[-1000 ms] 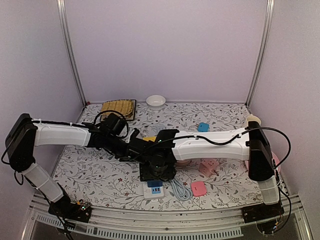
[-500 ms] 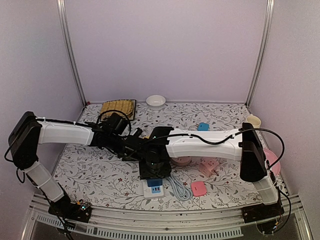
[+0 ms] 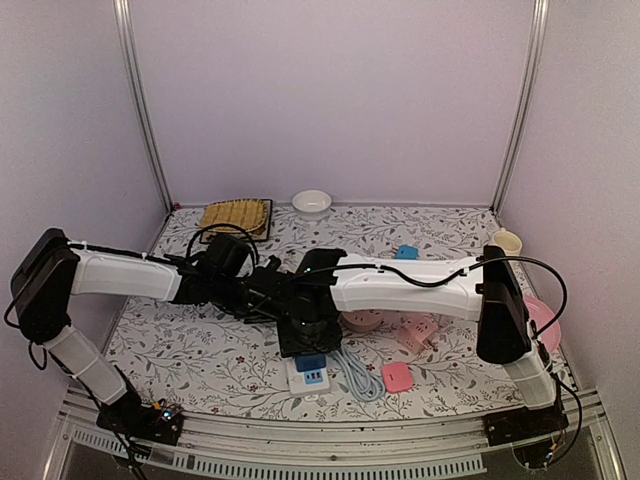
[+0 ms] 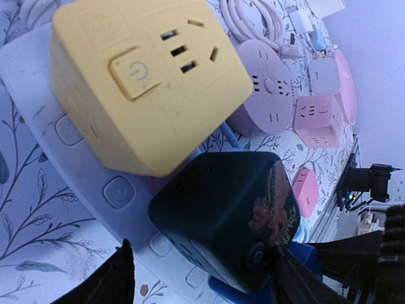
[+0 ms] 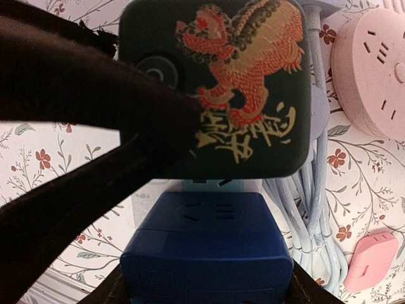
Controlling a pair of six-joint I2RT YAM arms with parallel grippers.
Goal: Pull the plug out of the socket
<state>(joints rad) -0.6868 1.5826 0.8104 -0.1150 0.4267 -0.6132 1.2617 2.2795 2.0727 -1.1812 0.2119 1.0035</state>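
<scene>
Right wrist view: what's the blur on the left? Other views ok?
Right wrist view: a dark out-of-focus bar covers the left half; the black cube plug with red lion print and blue cube plug are sharp. Left wrist view: yellow cube socket sharp, stretched by perspective. Top external view: even light, no glare.

The black cube (image 5: 240, 76) bears an orange-red lion and pale gold script; the blue cube (image 5: 205, 253) is plain. The yellow cube (image 4: 149, 76) is plain too, the strip (image 4: 28, 76) pale lavender. The white cloth (image 3: 190, 350) shows grey leaves and small red flowers.
</scene>
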